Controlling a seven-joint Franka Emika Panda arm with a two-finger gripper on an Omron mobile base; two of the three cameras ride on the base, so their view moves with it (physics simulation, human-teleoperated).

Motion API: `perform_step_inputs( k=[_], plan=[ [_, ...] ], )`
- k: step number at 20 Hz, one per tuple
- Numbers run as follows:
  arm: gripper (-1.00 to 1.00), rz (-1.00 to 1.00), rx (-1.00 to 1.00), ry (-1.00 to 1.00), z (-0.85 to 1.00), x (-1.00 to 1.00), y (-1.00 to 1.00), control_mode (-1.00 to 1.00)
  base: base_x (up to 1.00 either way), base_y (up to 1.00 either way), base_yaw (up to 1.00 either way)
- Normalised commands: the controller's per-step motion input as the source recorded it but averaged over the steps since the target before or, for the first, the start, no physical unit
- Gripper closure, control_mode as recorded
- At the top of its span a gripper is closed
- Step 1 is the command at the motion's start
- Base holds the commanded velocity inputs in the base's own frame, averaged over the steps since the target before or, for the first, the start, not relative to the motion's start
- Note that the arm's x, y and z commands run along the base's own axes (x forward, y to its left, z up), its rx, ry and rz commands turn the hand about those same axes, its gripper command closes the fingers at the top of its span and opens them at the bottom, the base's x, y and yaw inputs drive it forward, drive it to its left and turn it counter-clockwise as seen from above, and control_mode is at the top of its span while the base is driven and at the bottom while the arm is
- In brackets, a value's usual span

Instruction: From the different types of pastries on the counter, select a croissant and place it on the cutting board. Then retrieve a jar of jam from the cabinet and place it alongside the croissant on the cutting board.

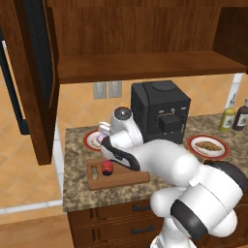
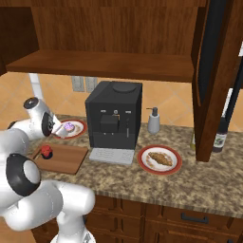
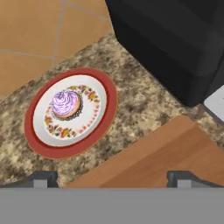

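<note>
The croissant [image 1: 208,145] [image 2: 160,158] lies on a red-rimmed plate right of the coffee machine. The jar of jam [image 1: 107,167] [image 2: 46,151] stands upright on the cutting board [image 1: 127,177] [image 2: 67,159] [image 3: 175,153], near its handle end. My gripper [image 1: 103,143] [image 2: 56,129] [image 3: 111,180] hovers over the board's back edge, open, nothing between its fingers, just above and behind the jar. In the hand view it looks down on the purple-frosted cupcake [image 3: 66,104] [image 2: 69,126] on its own plate. The cabinet [image 1: 145,63] [image 2: 109,61] hangs above with its door [image 1: 36,72] swung open.
A black coffee machine [image 1: 162,109] [image 2: 114,114] [image 3: 175,39] stands right behind the board. A soap dispenser [image 2: 154,121] sits beside it. Two bottles [image 1: 227,116] stand at the counter's far right. The open cabinet door hangs low at the counter's left end.
</note>
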Motion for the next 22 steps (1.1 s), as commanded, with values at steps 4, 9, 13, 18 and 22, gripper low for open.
perform_step_inputs(
  k=[4, 9, 13, 18, 22],
  plan=[
    [-1.00, 0.24, 0.00, 0.17, 0.96, 0.03, -0.80, -1.00, 0.00, 0.00, 0.00],
    [-1.00, 0.02, 0.04, 0.13, 0.19, 0.03, -0.35, -1.00, 0.00, 0.00, 0.00],
    [-1.00, 0.05, 0.02, 0.14, 0.68, 0.05, -1.00, -1.00, 0.00, 0.00, 0.00],
    [-1.00, 0.14, 0.00, 0.17, 0.59, 0.02, -0.99, -1.00, 0.00, 0.00, 0.00],
    [-1.00, 0.04, -0.05, 0.06, -0.33, -0.27, -0.06, -1.00, 0.00, 0.00, 0.00]
  ],
)
